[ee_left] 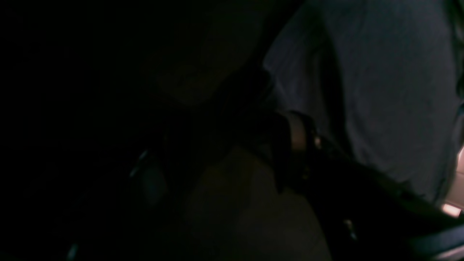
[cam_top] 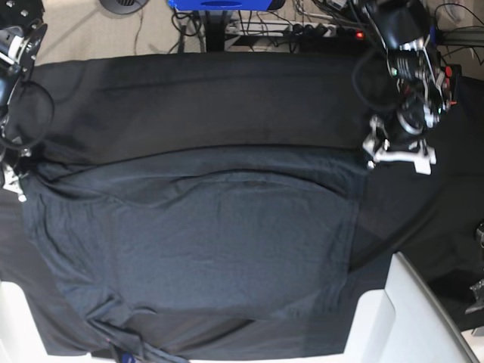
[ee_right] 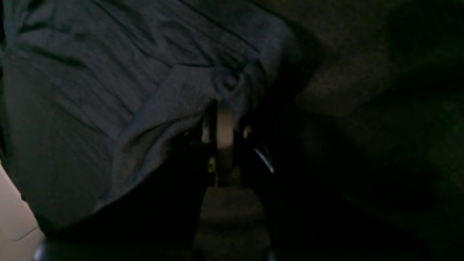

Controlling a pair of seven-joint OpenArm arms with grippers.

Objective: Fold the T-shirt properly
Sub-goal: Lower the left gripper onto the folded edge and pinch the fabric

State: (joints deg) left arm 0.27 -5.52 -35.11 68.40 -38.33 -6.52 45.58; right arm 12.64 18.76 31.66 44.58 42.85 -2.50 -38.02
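Black cloth (cam_top: 227,91) covers the table; cables (cam_top: 302,30) trail along the far floor. T-shirt (cam_top: 204,234) lies spread mid-table. Right gripper (ee_right: 224,119) pinches its top-right corner; left gripper's (cam_top: 399,147) jaw gap is unclear.

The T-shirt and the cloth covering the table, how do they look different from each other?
The T-shirt is slate-grey with a faint bluish heathered knit; the table cloth is blacker and smoother. The T-shirt is creased, with ridges across its upper part, while the table cloth lies mostly flat. The T-shirt lies on top of the table cloth, which extends past it toward the far edge. Both are dark, plain and unprinted.
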